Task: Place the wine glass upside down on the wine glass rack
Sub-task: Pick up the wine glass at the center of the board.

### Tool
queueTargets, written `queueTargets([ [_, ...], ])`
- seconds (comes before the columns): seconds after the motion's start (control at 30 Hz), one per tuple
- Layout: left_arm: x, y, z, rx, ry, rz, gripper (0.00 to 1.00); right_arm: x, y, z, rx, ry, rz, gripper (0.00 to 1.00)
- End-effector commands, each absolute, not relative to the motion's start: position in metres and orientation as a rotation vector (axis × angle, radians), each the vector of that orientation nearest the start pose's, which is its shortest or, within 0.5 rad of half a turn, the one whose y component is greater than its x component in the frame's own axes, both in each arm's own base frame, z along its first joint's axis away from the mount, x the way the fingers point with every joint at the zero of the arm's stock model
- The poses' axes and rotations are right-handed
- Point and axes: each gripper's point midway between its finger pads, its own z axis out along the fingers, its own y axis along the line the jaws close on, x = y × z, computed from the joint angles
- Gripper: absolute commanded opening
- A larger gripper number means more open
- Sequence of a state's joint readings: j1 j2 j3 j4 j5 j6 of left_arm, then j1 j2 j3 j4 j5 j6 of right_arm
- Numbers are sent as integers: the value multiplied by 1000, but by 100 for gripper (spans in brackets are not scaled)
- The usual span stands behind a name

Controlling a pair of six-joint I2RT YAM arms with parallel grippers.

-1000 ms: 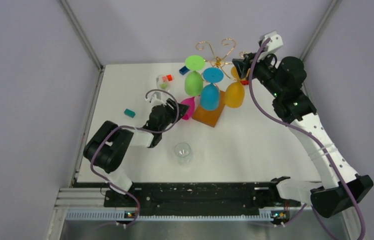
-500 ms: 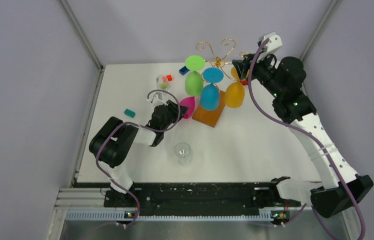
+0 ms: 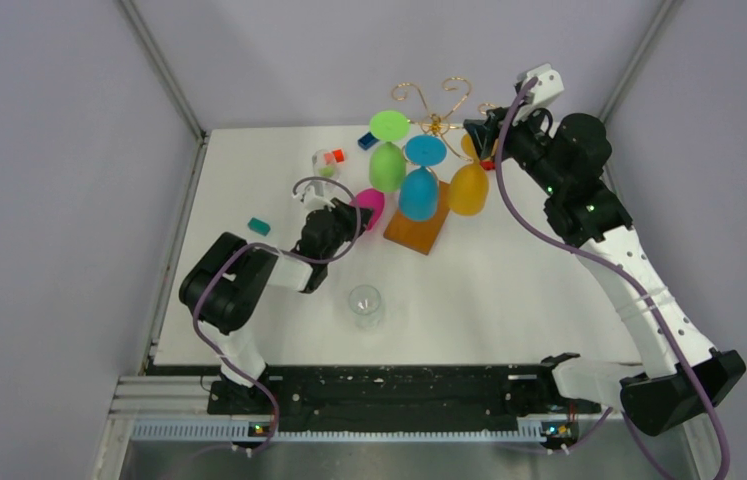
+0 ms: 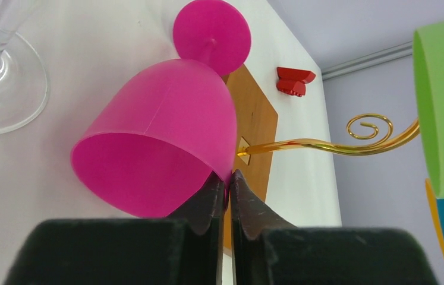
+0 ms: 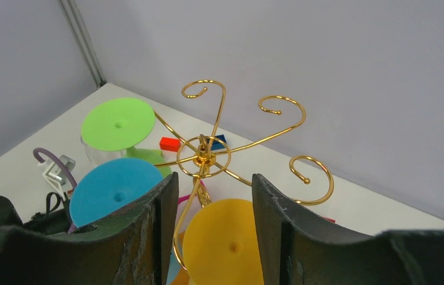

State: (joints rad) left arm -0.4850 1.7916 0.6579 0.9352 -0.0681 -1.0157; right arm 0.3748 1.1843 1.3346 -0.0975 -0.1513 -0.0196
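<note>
At the left edge of the rack's wooden base (image 3: pixel 419 232), the left hand (image 4: pixel 226 190) has just closed. A second ago its fingers stood apart beside the pink wine glass (image 4: pixel 166 119); now they are pinched together on the wall of the bowl at its rim, one finger inside the mouth and one outside. The glass lies on its side on the bench (image 3: pixel 509 270), mouth toward the left arm, foot pointing away, just beside the base. In the top view it seems to have shifted a little away from the wine glass rack (image 5: pixel 204 157), though whether it has left the bench I cannot tell. The right hand (image 5: pixel 214 184) has not moved: it hangs at the rack's right side with its fingers apart, holding nothing. A green glass (image 3: pixel 386 165), a blue glass (image 3: pixel 419 192) and a yellow glass (image 3: pixel 469 188) already hang foot-up on the near arms, the far spirals look free, and a clear glass (image 3: pixel 365 305) stands apart nearer the arms. With the grip made, I judge the pick-up begun – what remains is the lift, the turn to bring the foot uppermost, and the slide into a free spiral. A pinch on a thin rim may let the glass swivel.
</note>
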Motion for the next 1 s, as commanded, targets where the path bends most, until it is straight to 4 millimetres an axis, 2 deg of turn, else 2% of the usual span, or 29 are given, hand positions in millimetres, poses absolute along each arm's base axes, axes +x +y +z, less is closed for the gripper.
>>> queueTargets([
  [0.0,418,-242,131,-493,1716,-1021,4,361,166,436,-417,1432,387,49],
  [0.07,416,-241,135,-476,1710,-1015,0,361,166,437,-413,1427,387,49],
  [0.5,387,-231,156,-348,1749,-957,0,357,155,440,-370,1398,347,49],
  [0.67,375,-227,152,-280,1842,-889,0,355,152,445,-359,1385,338,49],
  [0.87,350,-219,156,-207,1913,-854,0,352,151,445,-348,1380,348,49],
  [0.97,338,-212,168,-178,1915,-837,0,351,151,444,-344,1382,352,49],
])
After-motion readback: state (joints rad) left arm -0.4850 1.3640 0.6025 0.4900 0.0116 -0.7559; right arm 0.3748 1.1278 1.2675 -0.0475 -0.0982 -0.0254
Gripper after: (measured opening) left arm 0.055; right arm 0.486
